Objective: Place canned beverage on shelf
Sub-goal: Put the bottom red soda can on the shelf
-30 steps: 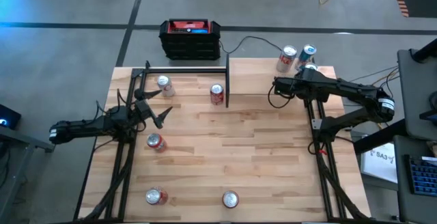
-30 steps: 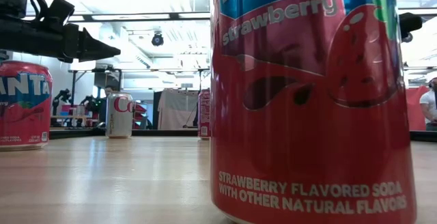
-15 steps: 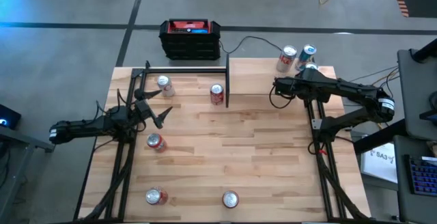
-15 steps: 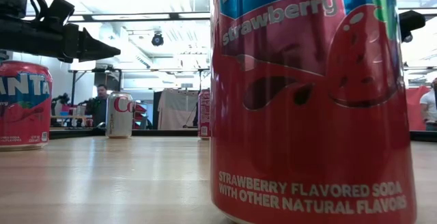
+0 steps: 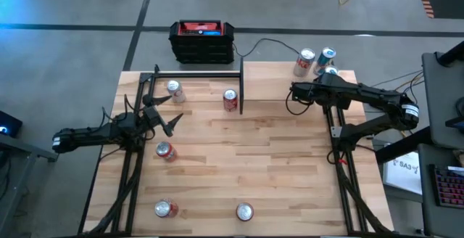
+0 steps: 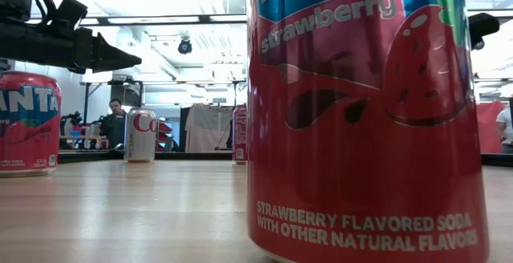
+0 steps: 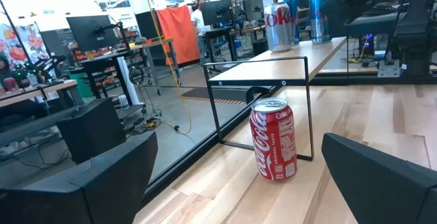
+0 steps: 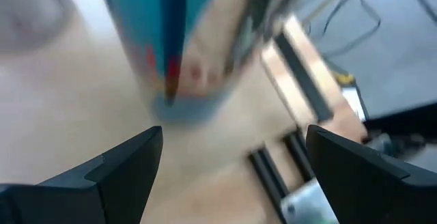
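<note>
The shelf (image 5: 268,82), a pale board on thin black posts (image 7: 273,70), stands at the table's far edge. A Coca-Cola can (image 5: 230,100) (image 7: 274,139) stands on the table just left of its end frame. Three cans stand at the far right corner, among them a blue one (image 5: 328,56). My right gripper (image 5: 297,91) hangs open there. In the right wrist view the blurred blue can (image 8: 171,39) stands just beyond the gripper (image 8: 229,169), with nothing between the fingers. My left gripper (image 5: 170,116) (image 7: 235,176) waits open at the left, level, facing the Coca-Cola can.
More cans stand about: a silver one (image 5: 174,91) far left, red ones at the left (image 5: 165,151) and near edge (image 5: 165,209) (image 5: 244,211), the last filling the low view (image 6: 365,119). A black-and-red box (image 5: 201,40) sits beyond the far edge. The table's middle is bare wood.
</note>
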`<state>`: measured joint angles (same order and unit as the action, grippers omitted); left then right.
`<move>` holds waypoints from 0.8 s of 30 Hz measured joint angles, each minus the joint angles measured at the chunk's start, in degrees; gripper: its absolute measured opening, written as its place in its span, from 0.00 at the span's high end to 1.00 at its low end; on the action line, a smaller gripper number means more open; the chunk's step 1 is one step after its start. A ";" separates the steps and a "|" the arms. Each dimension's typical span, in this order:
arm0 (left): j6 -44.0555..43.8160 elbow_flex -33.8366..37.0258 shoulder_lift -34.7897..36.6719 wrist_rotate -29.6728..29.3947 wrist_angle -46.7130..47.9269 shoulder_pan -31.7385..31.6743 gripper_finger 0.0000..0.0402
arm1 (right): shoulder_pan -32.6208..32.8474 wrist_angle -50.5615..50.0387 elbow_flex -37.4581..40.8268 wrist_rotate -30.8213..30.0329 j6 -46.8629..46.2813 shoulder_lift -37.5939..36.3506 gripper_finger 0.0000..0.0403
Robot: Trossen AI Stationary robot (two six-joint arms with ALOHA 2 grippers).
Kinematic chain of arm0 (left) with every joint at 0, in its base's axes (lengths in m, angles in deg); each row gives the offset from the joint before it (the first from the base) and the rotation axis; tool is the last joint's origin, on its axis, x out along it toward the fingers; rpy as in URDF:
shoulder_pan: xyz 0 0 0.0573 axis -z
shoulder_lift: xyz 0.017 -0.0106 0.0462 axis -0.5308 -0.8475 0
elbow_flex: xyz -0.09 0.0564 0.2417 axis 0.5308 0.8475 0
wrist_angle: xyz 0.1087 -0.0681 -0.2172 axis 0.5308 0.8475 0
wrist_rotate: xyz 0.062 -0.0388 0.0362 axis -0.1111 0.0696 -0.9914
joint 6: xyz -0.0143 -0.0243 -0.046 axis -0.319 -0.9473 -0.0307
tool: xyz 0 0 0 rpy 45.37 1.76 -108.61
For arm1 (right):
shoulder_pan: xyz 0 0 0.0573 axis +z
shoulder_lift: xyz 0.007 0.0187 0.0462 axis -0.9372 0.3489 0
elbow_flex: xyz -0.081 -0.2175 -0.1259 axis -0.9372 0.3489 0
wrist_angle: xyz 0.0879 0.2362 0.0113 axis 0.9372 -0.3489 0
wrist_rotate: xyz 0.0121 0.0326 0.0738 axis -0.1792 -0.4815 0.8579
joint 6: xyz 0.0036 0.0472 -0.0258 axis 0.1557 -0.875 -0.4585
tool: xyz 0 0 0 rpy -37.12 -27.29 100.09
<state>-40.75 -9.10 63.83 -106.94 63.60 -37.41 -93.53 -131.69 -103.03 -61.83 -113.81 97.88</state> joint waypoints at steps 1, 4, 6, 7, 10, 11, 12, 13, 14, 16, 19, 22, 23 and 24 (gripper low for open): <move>0.00 -0.02 0.00 0.00 -0.02 -0.02 0.01 | 0.01 0.03 0.00 2.31 0.92 0.00 0.14; 0.00 0.00 0.00 0.02 0.00 0.00 0.01 | 0.04 0.05 -0.80 10.25 4.94 0.02 0.14; -0.02 -0.01 0.00 0.02 0.00 -0.01 0.01 | 0.05 0.28 -1.73 15.46 7.29 0.02 0.14; -0.02 -0.01 0.00 0.00 0.00 -0.02 0.01 | 0.06 0.25 -2.11 17.85 8.43 0.02 0.14; -0.02 0.00 0.00 0.02 0.00 -0.02 0.01 | 0.91 2.38 -2.69 23.84 14.05 0.02 0.14; 0.00 -0.01 0.00 0.01 -0.01 -0.02 0.01 | 1.59 3.61 -2.68 25.13 15.66 0.02 0.14; -0.01 -0.01 0.00 0.01 0.00 -0.01 0.01 | 2.41 5.67 -2.67 26.23 16.97 0.00 0.14; 0.00 0.00 0.00 0.02 -0.02 -0.02 0.01 | 3.33 7.78 -2.67 27.18 17.91 0.02 0.14; -0.02 -0.01 0.00 0.01 0.00 -0.02 0.01 | 4.45 9.69 -2.64 27.63 18.24 0.13 0.14; -0.01 -0.01 0.00 0.00 -0.01 -0.02 0.01 | 7.37 12.88 -2.64 27.56 18.38 0.75 0.14; -0.02 0.00 0.00 0.02 -0.02 -0.02 0.01 | 11.97 16.52 -2.65 26.70 18.33 2.74 0.14; -0.02 -0.01 0.00 0.02 -0.01 -0.01 0.01 | 15.76 17.85 -3.14 24.90 17.20 5.71 0.14; -0.02 -0.01 0.00 0.01 -0.02 -0.02 0.01 | 16.78 17.91 -3.49 24.65 16.56 6.83 0.14; -0.01 -0.01 0.00 0.01 0.00 -0.02 0.01 | 17.74 17.89 -3.80 24.65 16.26 7.99 0.14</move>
<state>-40.76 -9.12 63.83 -106.93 63.59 -37.42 -75.78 -113.80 -106.82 -37.19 -97.54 105.87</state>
